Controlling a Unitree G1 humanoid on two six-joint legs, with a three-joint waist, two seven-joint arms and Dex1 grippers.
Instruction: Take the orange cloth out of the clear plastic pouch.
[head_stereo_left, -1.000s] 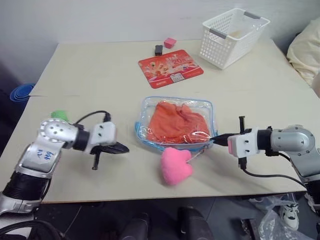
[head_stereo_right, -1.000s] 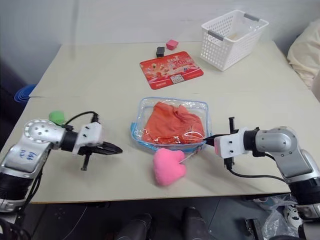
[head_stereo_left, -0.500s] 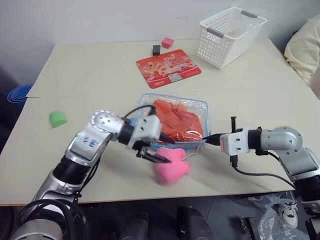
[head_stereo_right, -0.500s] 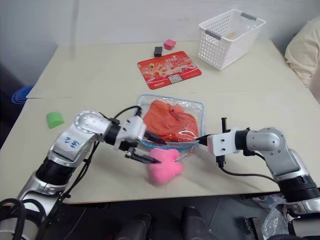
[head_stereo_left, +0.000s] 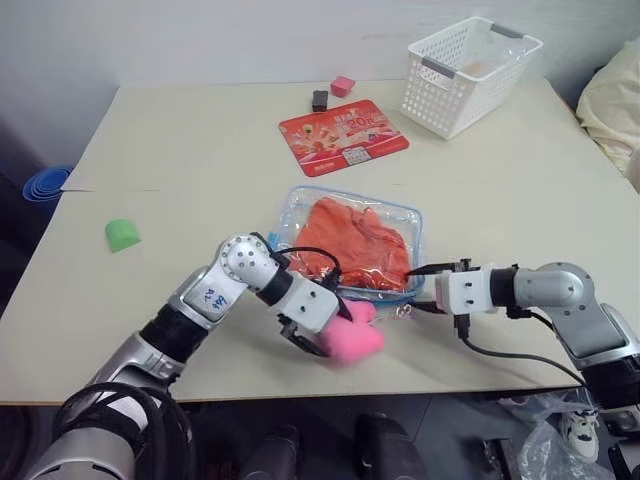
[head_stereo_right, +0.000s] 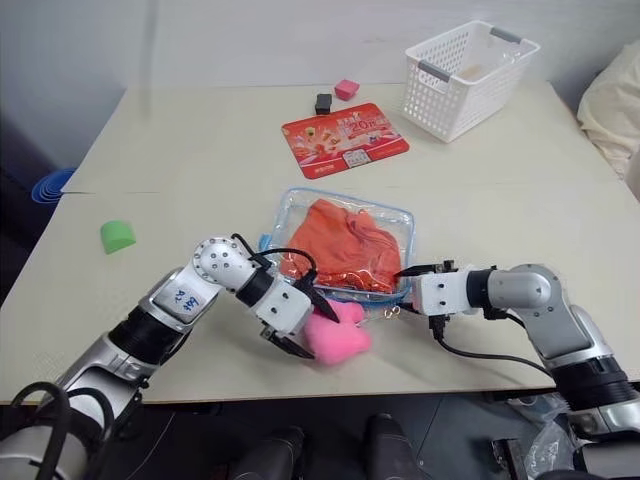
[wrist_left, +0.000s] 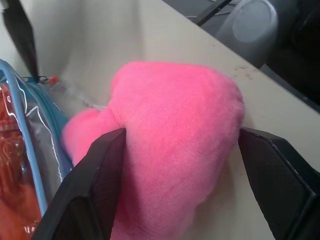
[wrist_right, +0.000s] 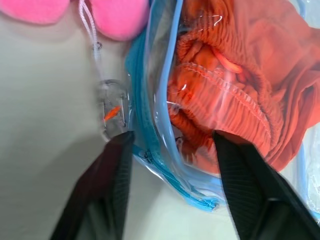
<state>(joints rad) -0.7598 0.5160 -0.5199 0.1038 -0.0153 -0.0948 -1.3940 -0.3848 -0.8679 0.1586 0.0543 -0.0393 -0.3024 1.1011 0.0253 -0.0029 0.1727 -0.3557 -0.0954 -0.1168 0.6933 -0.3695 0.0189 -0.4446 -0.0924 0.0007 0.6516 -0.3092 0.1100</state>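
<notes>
Orange soft cloth (head_stereo_left: 355, 243), folded and crumpled, lies inside a clear rectangular plastic pouch with light blue zipper trim (head_stereo_left: 412, 222), which rests flat near the middle of a pale beige table (head_stereo_left: 200, 140). Just on the near side of the pouch sits a pink heart-shaped plush toy (head_stereo_left: 352, 338), touching the pouch's near edge. The left gripper (head_stereo_right: 298, 322) reaches in from the left, and its two black fingers (wrist_left: 95, 180) stand spread wide on either side of the plush toy. The right gripper (head_stereo_left: 418, 288) comes from the right at the pouch's near right corner; its fingers (wrist_right: 107, 185) are apart, straddling the blue-trimmed edge of the pouch, with the orange cloth visible through the plastic between them. A thin string with a small clear tag (wrist_right: 111, 107) trails from the plush toy beside that corner. Farther back on the table lie a flat red printed packet (head_stereo_left: 343, 135), a small black block (head_stereo_left: 319, 100) and a small pink block (head_stereo_left: 342, 86). A white lattice plastic basket (head_stereo_left: 470, 75) stands at the far right. A small green rounded piece (head_stereo_left: 121, 234) sits on the left side of the table, well apart from the pouch.
</notes>
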